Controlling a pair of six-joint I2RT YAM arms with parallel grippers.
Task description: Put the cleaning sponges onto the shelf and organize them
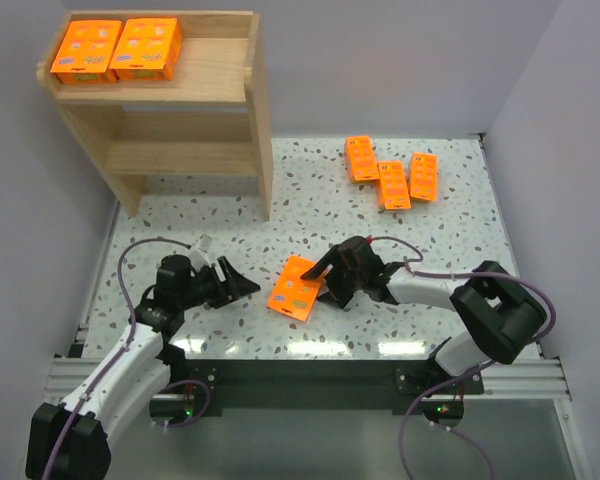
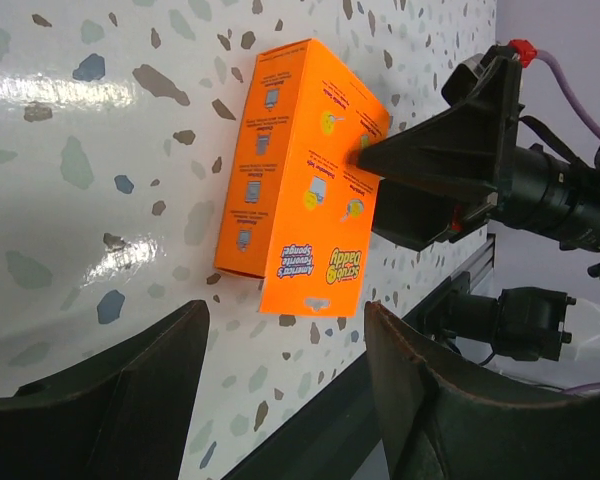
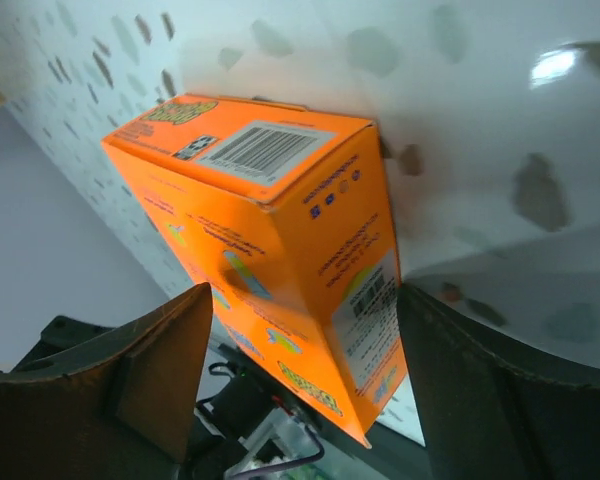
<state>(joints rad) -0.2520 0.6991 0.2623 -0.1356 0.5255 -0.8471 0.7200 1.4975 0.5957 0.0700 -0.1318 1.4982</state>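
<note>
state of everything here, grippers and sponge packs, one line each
left gripper, open, empty
right gripper, astride near pack, grip unclear
near pack, on table between grippers
shelved packs, two side by side on shelf top
far packs, three loose on table, not shelved

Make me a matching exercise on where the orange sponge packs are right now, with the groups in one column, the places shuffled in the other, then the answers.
Things
1. pair of sponge packs
2. row of three sponge packs
3. single sponge pack

Places
A. near middle of the table
B. top level of the shelf
C. far right part of the table

Pairs: 1-B, 2-C, 3-A
</note>
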